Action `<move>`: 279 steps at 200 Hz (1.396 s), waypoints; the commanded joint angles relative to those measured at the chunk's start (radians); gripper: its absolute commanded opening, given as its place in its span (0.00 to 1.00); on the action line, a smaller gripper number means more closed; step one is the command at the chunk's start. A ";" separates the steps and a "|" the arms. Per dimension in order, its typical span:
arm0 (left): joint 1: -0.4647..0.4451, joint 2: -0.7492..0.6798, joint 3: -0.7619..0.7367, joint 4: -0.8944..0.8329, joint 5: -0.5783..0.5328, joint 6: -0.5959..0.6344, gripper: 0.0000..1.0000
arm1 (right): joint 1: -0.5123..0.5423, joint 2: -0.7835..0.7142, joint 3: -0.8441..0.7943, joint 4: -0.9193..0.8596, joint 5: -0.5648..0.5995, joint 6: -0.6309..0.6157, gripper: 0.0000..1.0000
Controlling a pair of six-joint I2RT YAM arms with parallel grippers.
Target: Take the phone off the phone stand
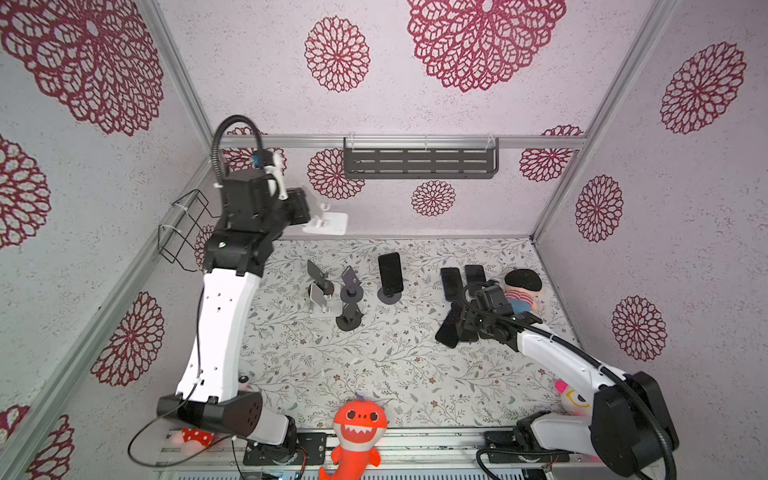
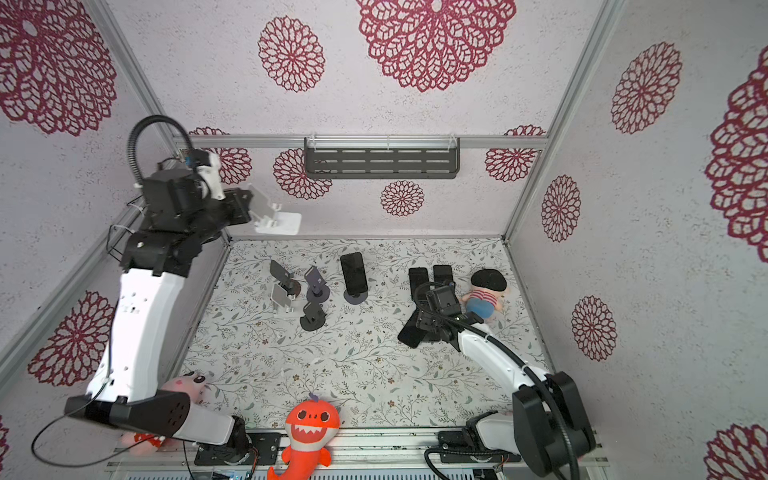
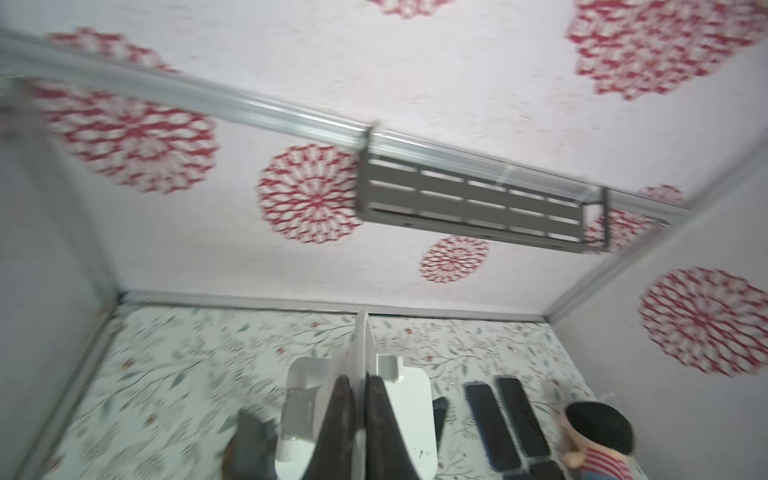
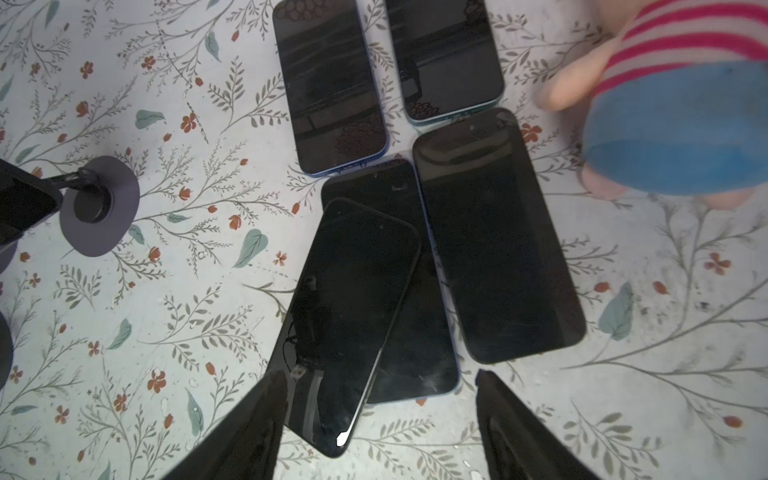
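Left gripper (image 3: 359, 380): is being held high near the back wall, with its fingers clamped on the thin back plate of a white stand (image 1: 330, 223). The stand is being carried empty, probably to lift it clear of the row below.
Left wrist view: the pinch on the plate's edge is being shown plainly here. In both top views the fingertips are being hidden by the wrist.
Empty stands: a silver stand (image 1: 319, 296) and dark stands (image 1: 351, 286) are being left grouped left of centre on the table (image 1: 415, 374), and none is bearing a phone.
Phone (image 1: 390, 273): is being propped upright on a round-based stand (image 1: 389, 297) at mid-table. By judgement this is the task's thing, not yet taken off.
Flat phones (image 4: 498, 237): five are being shown lying screen-up at the right, with one tilted phone (image 4: 349, 324) resting across another.
Right gripper (image 4: 380, 374): is being held low over that pile, with its fingers wide apart and gripping nothing. Whether a fingertip is grazing the tilted phone cannot be told.
Right wrist view: the overlap is being revealed here. In the top views most of it is being covered by the arm.
Doll (image 1: 521, 291): is being left just beside the pile, toward the right wall.
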 commanded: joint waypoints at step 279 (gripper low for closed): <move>0.382 -0.021 -0.838 0.515 0.068 -0.213 0.00 | 0.060 0.443 0.224 0.175 -0.121 -0.073 0.76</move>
